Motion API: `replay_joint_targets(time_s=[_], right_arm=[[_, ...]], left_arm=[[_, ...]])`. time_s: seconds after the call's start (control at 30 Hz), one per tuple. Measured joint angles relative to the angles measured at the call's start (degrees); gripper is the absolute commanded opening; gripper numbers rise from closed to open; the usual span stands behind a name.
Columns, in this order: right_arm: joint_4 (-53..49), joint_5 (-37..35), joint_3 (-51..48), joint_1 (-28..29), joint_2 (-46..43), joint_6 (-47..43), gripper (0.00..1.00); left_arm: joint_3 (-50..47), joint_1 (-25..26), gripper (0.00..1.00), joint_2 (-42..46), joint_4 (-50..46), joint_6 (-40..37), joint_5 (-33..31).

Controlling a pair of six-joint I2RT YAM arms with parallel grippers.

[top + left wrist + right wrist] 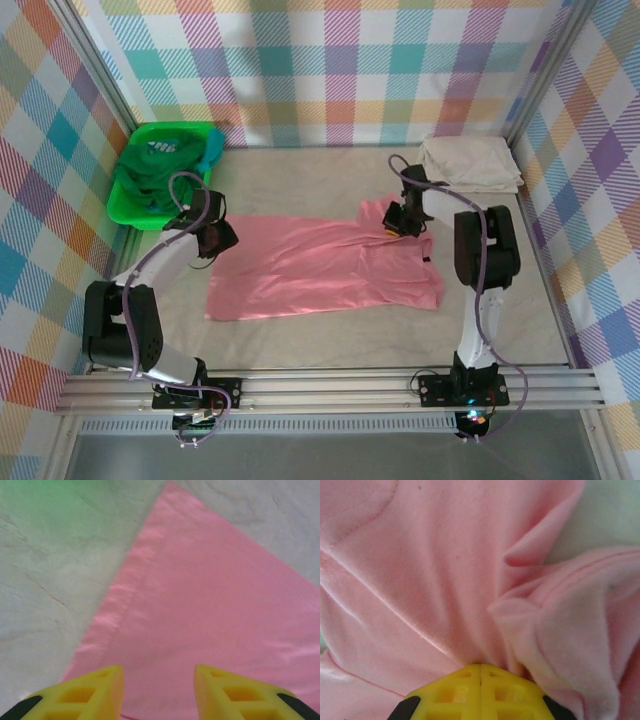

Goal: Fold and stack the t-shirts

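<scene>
Right tool (480, 670) pinches bunched salmon-pink t-shirt (320, 270), otherwise spread flat.

A salmon-pink t-shirt (320, 265), a cream-white t-shirt (470, 162), a dark green t-shirt (155, 172) and a teal t-shirt (212, 150) are seen. The bin (124, 215) is coloured bright green, the table (320, 340) pale veined grey, the walls (330, 70) pastel plaid, the left hand (157, 680) and right hand (480, 669) yellow.

pastel plaid walls (340, 70) around a pale marbled tabletop (300, 350), aluminium rail (330, 385) in front
</scene>
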State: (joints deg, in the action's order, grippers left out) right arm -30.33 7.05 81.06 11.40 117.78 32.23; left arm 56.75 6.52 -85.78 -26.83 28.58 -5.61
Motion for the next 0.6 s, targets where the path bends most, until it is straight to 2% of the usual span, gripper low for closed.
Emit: replay_joint_targets(time_s=[0.1, 0.27, 0.47, 0.6], right_arm=[[1.70, 0.22, -3.78, -2.10, -2.40, -0.04, 0.00], [2.08, 0.26, -3.91, -6.32, -2.51, -0.11, 0.00], [2.16, 1.40, -3.93, -8.28, -2.51, -1.20, 0.00], [2.05, 2.29, -3.93, -8.15, -2.64, -1.70, 0.11]], left_arm=[[2.05, -0.68, 0.42, -4.44, -0.42, -1.84, 0.13], [6.58, -0.68, 0.45, -11.58, -0.26, -4.46, 1.73], [21.03, -0.33, 0.50, -23.69, -2.54, -7.76, 4.26], [31.10, 0.87, 0.55, -30.21, -4.76, -10.14, 4.55]])
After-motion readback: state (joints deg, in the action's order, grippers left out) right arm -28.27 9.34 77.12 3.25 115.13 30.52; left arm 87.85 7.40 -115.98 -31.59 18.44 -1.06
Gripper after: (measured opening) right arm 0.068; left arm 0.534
